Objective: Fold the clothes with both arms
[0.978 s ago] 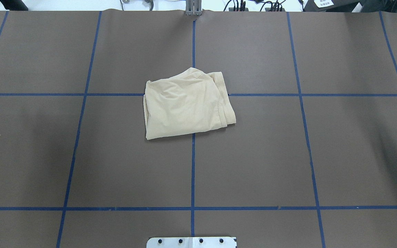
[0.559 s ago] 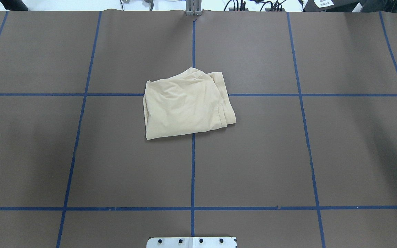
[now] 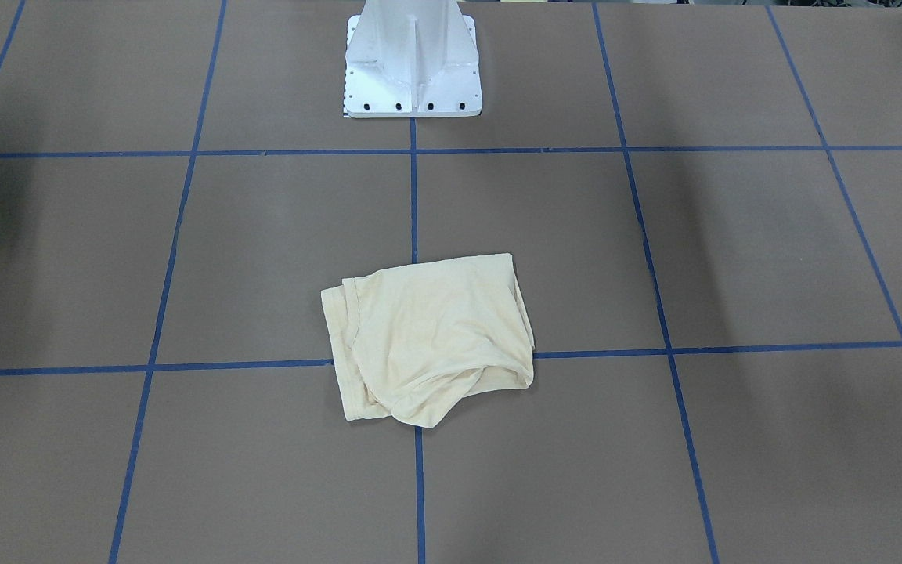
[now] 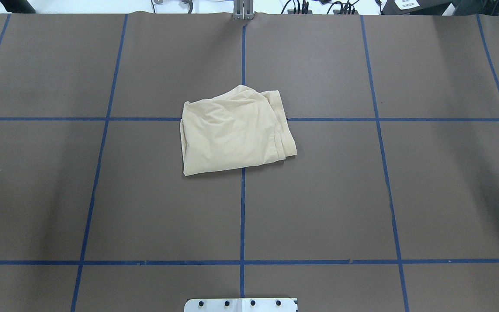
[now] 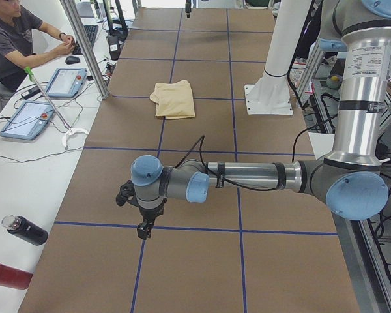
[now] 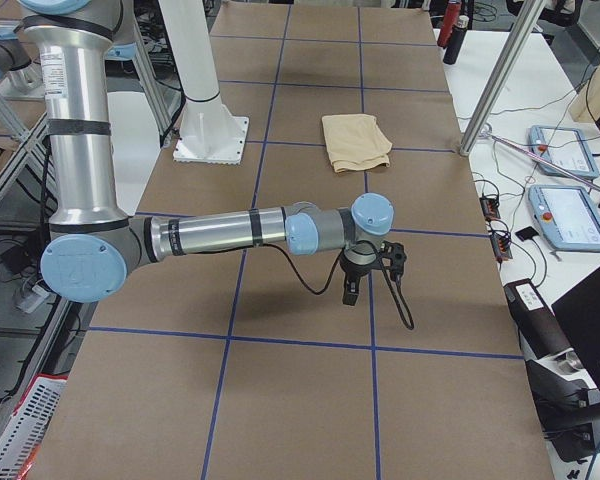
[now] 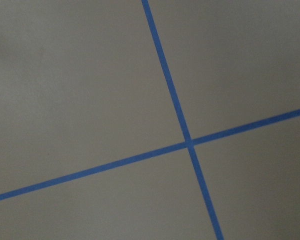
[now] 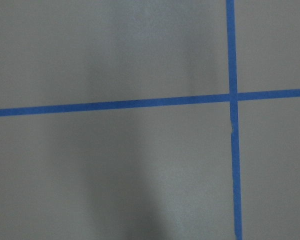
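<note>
Overhead exterior shows the cream T-shirt folded into a rumpled packet on a crossing of blue tape lines mid-tabletop. The side views add the arms: the left pincer hangs low over bare tabletop, the T-shirt well apart beyond it; the right pincer likewise, at the opposite end. Clenched or released, I cannot tell; the wrist views show only tape.
</note>
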Robot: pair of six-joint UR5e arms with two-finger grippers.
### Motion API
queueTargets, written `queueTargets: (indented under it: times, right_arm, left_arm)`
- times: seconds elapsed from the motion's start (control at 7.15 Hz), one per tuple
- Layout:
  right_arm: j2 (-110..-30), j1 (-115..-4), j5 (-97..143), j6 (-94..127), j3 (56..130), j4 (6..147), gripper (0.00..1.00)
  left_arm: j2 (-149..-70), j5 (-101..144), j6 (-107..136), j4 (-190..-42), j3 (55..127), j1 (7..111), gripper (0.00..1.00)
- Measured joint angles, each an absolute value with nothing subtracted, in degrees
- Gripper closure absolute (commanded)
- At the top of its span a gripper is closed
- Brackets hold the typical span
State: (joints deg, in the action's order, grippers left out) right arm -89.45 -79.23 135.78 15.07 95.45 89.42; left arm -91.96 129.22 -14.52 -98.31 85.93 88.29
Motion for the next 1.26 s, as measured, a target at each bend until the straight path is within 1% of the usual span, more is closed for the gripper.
queueTargets:
  times: [0.42,0.7,1.26]
  right_arm:
    - [-91.14,-79.31,135.21,12.75,94.58,88.94,0.0]
    - [-91.48,-79.52,134.84,12.52,93.11,88.87,0.0]
    - [-91.64,-86.21,133.87,9.13,92.85,88.86,0.0]
  left_arm:
    - [-91.75,132.29,-13.45,-96.99,85.92,88.39,0.0]
    - [-92.06,133.16,-9.81,-94.32,88.61,88.39,0.0]
    - [-92.23,132.99,-9.06,-92.23,90.47,89.38,0.0]
